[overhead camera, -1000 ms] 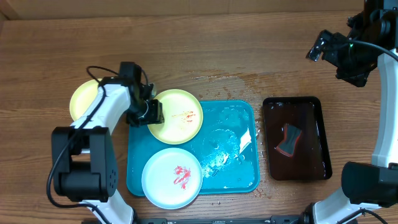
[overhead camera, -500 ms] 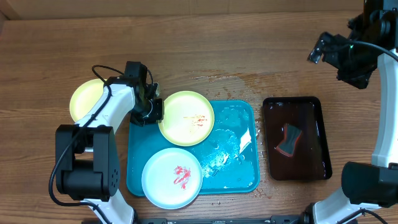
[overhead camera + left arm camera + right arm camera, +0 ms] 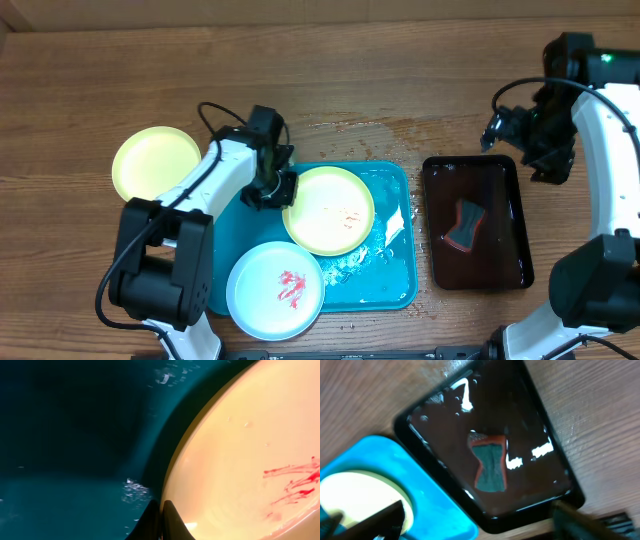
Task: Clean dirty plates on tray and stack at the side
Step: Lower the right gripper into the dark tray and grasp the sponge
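The turquoise tray (image 3: 226,250) lies mid-table, wet. On it rests a yellow-green rimmed plate (image 3: 330,212) with faint red smears. My left gripper (image 3: 281,192) is shut on that plate's left rim; the left wrist view shows the black fingertips (image 3: 161,521) pinched on the plate (image 3: 250,455) above the tray (image 3: 70,460). A pale blue plate (image 3: 275,290) with a red smear sits at the tray's front left corner. Another yellow-green plate (image 3: 155,163) lies on the table to the left. My right gripper (image 3: 515,135) hangs open and holds nothing, above the dark tray's far edge.
A dark brown-black tray (image 3: 505,230) of liquid stands right of the turquoise one, with a red-edged sponge (image 3: 463,224) in it. The right wrist view shows that sponge (image 3: 490,462), the dark tray (image 3: 530,420) and the turquoise tray's corner (image 3: 435,505). Water droplets spot the wood behind the trays.
My left gripper closed on the yellow-green plate's rim and dragged it right, toward the tray's middle. The right arm swung down and in, toward the dark tray.
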{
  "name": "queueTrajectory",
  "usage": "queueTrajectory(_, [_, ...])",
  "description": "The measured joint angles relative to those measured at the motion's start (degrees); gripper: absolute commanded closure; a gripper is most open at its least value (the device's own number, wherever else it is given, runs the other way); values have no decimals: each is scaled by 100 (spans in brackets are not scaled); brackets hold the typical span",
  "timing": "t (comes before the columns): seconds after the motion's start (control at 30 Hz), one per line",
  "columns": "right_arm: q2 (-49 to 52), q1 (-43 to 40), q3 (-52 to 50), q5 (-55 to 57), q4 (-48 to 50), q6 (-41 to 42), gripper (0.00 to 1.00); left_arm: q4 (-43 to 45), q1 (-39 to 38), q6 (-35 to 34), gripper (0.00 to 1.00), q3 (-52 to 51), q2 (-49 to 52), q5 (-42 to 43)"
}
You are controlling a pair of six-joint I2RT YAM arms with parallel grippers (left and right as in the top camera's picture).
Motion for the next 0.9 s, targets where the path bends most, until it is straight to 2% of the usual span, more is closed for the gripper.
queueTrajectory(0.03, [0,0,-118,2,7,28,46,13,-33,-2,96,0,0,0])
queueTrajectory(0.07, [0,0,-234,-7,13,59,47,31,-57,-15,96,0,0,-2])
queueTrajectory(0.13, [0,-2,-476,-28,76,151,46,55,-66,-24,96,0,0,-4])
queueTrajectory(0.2, [0,0,-774,-35,203,208,30,81,-66,-26,96,-2,0,-2])
queueTrajectory(0.23, [0,0,-966,-63,330,234,28,101,-66,-31,96,-2,0,-4])
queueTrajectory(0.5, [0,33,-2627,-466,1360,232,32,286,-66,-42,96,-2,0,-22])
queueTrajectory(0.9, [0,44,-3025,-658,2111,256,40,354,-66,-42,96,-2,0,-24])
